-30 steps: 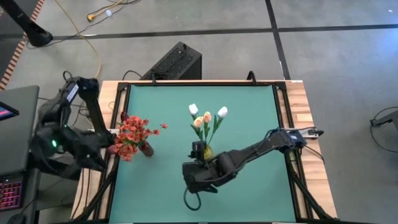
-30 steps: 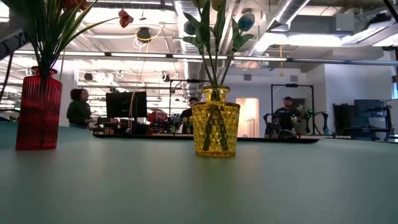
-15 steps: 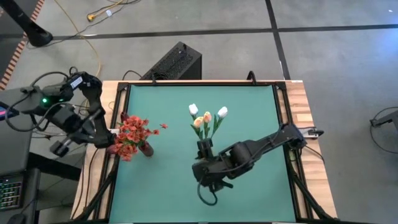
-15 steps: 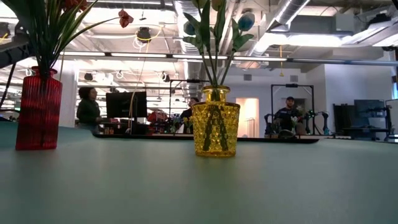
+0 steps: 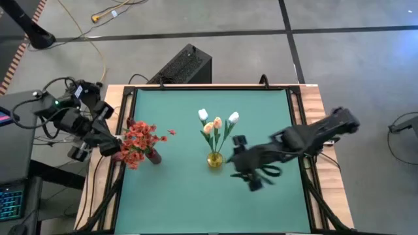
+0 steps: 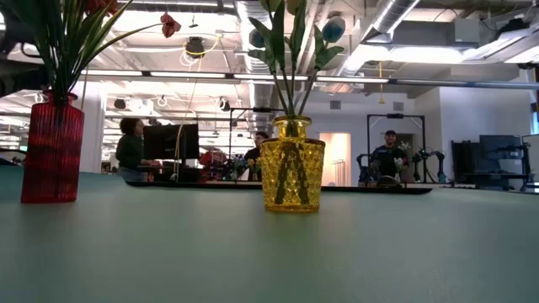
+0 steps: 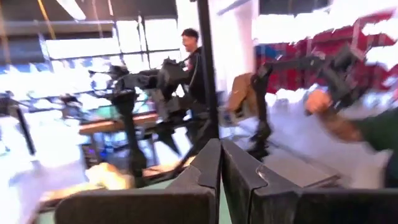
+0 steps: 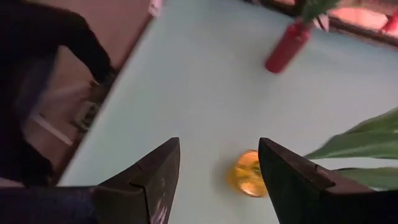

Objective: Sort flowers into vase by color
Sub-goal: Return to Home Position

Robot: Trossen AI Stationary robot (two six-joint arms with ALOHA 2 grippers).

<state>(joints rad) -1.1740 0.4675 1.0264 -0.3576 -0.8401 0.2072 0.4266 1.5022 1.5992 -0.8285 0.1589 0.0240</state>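
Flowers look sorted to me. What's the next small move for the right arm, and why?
Probably draw the right gripper up and away toward the right edge of the green mat. It hangs open and empty beside the yellow vase and its tulips; the orange flowers stand in the red vase, no loose stems show on the mat, and the left gripper sits shut at the left edge.

Grey floor [image 5: 196, 16], exposed ceiling ducts [image 6: 375, 25], distant desks [image 6: 194, 178]
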